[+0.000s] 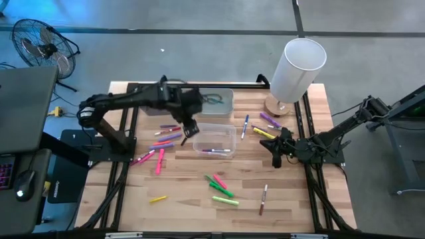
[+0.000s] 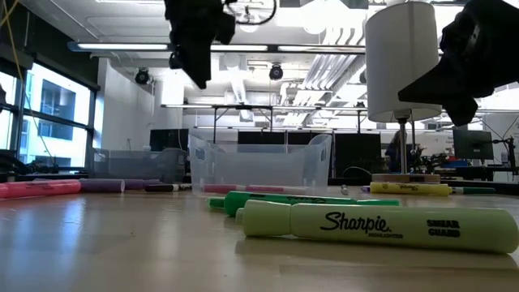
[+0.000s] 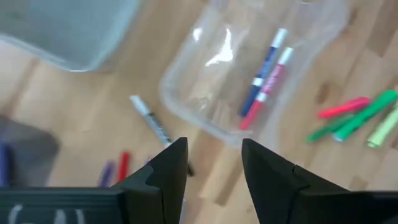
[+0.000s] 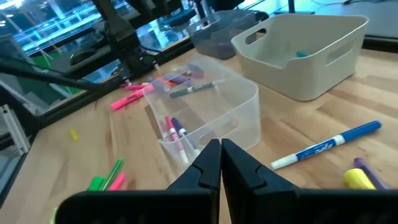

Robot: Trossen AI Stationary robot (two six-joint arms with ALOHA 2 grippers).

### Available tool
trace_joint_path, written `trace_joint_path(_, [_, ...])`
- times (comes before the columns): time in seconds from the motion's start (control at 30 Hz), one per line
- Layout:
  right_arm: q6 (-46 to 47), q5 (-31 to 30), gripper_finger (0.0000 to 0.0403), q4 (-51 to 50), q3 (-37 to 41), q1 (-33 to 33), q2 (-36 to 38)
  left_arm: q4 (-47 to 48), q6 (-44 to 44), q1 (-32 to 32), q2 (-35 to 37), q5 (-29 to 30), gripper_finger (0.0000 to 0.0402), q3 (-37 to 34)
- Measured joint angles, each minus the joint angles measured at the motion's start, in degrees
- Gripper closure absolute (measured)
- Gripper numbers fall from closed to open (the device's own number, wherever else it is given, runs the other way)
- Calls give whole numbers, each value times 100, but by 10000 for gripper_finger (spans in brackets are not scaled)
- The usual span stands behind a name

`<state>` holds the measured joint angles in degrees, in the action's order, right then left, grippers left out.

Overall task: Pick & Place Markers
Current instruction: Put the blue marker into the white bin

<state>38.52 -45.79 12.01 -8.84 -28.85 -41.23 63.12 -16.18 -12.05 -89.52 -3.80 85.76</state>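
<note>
I hold my left gripper (image 3: 214,163) empty, fingers parted, above the near-left corner of the clear bin (image 1: 216,140), two markers (image 3: 266,79) already inside, while my closed, empty right gripper (image 1: 279,147) waits right of it.

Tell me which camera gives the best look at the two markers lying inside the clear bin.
The left wrist view: it looks down into the clear bin at the blue marker and pink marker, side by side. The right wrist view shows them partly through the wall, the high view tiny, the low view only a streak.
</note>
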Motion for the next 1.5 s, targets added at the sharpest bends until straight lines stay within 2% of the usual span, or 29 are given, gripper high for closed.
trace_joint_path(0.1, [0,34,401,0,0,-1,0,-112,-428,481,0,237,286,0])
trace_joint_path(0.27, [0,34,402,-2,0,1,2,-477,-818,1172,0,332,373,-205])
trace_joint_path(0.33, [0,34,402,-2,0,-1,0,-618,-891,1397,0,333,393,-377])
trace_joint_path(0.47, [0,83,401,1,0,-1,1,-965,-1011,1731,0,312,391,-835])
trace_joint_path(0.63, [-1,121,402,112,-2,-1,0,-1737,-1005,1868,150,2,399,-1642])
trace_joint_path(0.83, [-135,-362,402,33,-353,12,-43,-2220,-1005,1838,792,-40,401,-2650])
trace_joint_path(1.0, [-402,-481,403,-1262,-1448,542,-429,-2385,-965,1825,1762,190,401,-3445])
trace_joint_path(1.17, [-240,38,403,-2834,-2973,1553,-1587,-2311,-673,1417,2737,293,401,-4087])
trace_joint_path(1.37, [1404,807,402,-5363,-5194,2766,-3532,-2141,47,659,3601,136,401,-4451])
trace_joint_path(1.5, [2606,1364,403,-6923,-6335,3345,-4855,-2296,632,258,3785,-74,401,-4427])
